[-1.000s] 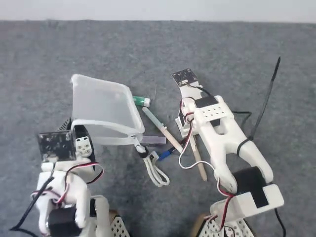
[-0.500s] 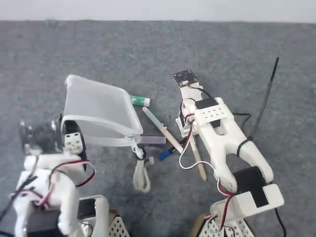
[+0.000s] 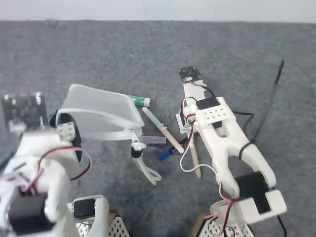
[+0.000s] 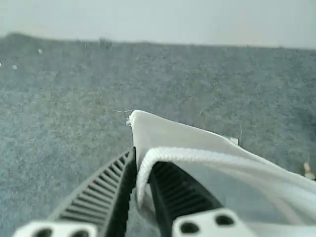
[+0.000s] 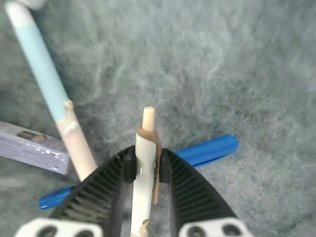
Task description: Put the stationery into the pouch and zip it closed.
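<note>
The translucent white pouch (image 3: 101,112) hangs tilted above the grey mat, mouth toward the stationery. My left gripper (image 3: 66,129) (image 4: 142,166) is shut on the pouch's (image 4: 207,165) rim at its left end. From the zipper end a white cord loop (image 3: 148,170) trails onto the mat. My right gripper (image 3: 186,136) (image 5: 147,153) is shut on a beige pen (image 3: 194,157) (image 5: 144,168) to the right of the pouch. A light-blue pen (image 3: 159,126) (image 5: 42,69), a blue pen (image 3: 169,152) (image 5: 210,149), a grey eraser (image 3: 153,139) (image 5: 30,147) and a green-capped stick (image 3: 140,100) lie between.
Grey felt mat (image 3: 237,54) covers the whole table, with open room at the back and far right. A black cable (image 3: 269,98) runs along the right arm's side. Both arm bases stand at the front edge.
My left arm swung left and up, pulling the pouch leftward and dragging the cord loop. My right gripper shifted slightly with the beige pen.
</note>
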Tool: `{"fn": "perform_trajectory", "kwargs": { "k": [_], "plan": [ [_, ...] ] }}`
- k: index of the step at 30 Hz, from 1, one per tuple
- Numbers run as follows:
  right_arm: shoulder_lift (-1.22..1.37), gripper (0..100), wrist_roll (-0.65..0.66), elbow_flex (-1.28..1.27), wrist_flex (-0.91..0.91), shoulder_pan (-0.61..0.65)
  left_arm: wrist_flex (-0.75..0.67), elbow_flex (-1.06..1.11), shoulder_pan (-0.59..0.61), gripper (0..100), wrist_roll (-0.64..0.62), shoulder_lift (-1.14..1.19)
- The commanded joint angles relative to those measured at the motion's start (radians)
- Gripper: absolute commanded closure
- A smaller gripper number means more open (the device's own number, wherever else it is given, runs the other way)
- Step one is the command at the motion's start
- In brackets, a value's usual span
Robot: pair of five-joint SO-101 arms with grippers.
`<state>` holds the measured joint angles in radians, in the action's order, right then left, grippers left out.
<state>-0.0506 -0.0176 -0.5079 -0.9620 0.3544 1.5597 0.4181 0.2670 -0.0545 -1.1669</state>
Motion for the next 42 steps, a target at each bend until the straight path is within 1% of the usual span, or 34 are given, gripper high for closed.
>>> {"fn": "perform_trajectory", "kwargs": {
  "k": [1,6,10,15,18,25,29,34,38,42],
  "plan": [
    [-0.12,99.2,-0.012,0.003,-0.001,-0.015,0.051,-0.122,-0.006,99,-0.043,0.16],
    [-0.2,99.2,-0.017,-0.006,-0.005,-0.008,0.103,-0.199,-0.008,99,-0.064,0.31],
    [-0.3,99.2,-0.078,-0.003,-0.028,-0.013,0.101,-0.203,-0.008,99,-0.066,0.407],
    [-0.509,99.2,-0.127,-0.003,-0.054,-0.012,0.078,-0.208,-0.008,99,-0.074,0.502],
    [-0.642,99.2,-0.135,0.0,-0.041,0.001,0.083,-0.228,-0.006,99,-0.112,0.532],
    [-0.897,99.2,-0.13,0.0,0.07,0.111,0.107,-0.286,-0.006,99,-0.253,0.568],
    [-0.986,99.2,-0.052,0.0,0.15,0.203,0.101,-0.285,0.0,99,-0.35,0.583],
    [-1.059,99.2,0.023,0.0,0.268,0.312,0.101,-0.283,-0.003,99,-0.362,0.58],
    [-1.078,99.2,0.032,0.0,0.363,0.374,0.104,-0.283,0.0,99,-0.362,0.582],
    [-1.076,99.3,0.032,0.0,0.447,0.406,0.106,-0.283,0.0,99,-0.362,0.583]
  ]
}}
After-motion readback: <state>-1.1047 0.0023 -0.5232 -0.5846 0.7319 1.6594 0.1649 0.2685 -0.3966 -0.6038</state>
